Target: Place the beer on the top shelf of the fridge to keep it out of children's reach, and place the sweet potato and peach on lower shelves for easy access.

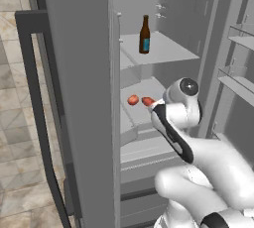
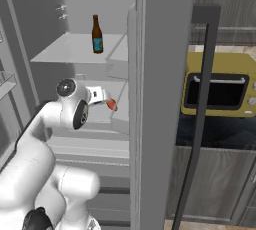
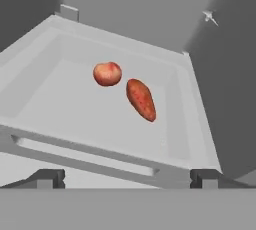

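The fridge (image 1: 79, 98) stands open. On its top shelf (image 1: 168, 48) the beer (image 1: 144, 34) (image 2: 97, 34) stands upright. One of the lower shelves (image 3: 60, 99) carries the peach (image 3: 107, 73) (image 1: 133, 100) and, just to its right, the sweet potato (image 3: 141, 99) (image 1: 148, 101); both lie loose. My gripper (image 3: 127, 179) (image 2: 106, 97) is open and hovers at this shelf's front edge, a short way back from the sweet potato, with nothing between its fingertips (image 3: 47, 178).
Door racks (image 1: 238, 78) line the open right-hand door. The left door's dark bar handle (image 1: 34, 98) is well away from the arm. A yellow toaster oven (image 2: 220, 86) sits on the counter to the fridge's right. More shelves and drawer fronts (image 1: 144, 152) lie below.
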You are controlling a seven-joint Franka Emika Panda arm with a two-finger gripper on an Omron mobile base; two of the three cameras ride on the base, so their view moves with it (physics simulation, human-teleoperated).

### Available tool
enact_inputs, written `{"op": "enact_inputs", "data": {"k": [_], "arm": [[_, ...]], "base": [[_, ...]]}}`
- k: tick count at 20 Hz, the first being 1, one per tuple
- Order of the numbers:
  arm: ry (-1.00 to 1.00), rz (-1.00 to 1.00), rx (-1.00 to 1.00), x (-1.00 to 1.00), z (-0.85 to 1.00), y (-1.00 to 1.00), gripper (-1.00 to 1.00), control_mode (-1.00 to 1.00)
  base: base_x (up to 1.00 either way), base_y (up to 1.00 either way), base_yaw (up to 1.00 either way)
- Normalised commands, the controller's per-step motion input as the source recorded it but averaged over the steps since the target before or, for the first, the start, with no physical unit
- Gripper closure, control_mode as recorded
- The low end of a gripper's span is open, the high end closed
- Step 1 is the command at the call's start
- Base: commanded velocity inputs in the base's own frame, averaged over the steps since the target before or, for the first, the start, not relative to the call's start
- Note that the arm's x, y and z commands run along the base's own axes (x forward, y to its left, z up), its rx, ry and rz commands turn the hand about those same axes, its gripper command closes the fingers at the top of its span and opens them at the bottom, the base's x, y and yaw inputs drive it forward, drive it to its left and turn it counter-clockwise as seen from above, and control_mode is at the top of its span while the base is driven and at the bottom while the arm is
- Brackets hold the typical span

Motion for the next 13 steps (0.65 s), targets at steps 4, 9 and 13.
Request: {"op": "enact_inputs", "data": {"k": [4, 9, 13], "arm": [[0.00, -0.04, -0.03, -0.88, 1.00, 0.00, -1.00, -1.00], [0.00, -0.03, -0.03, -0.91, 1.00, -0.03, -1.00, -1.00], [0.00, -0.01, -0.03, -0.90, 0.97, 0.00, -1.00, -1.00]], "base": [[0.00, 0.00, 0.00], [0.00, 0.00, 0.00], [0.00, 0.00, 0.00]]}}
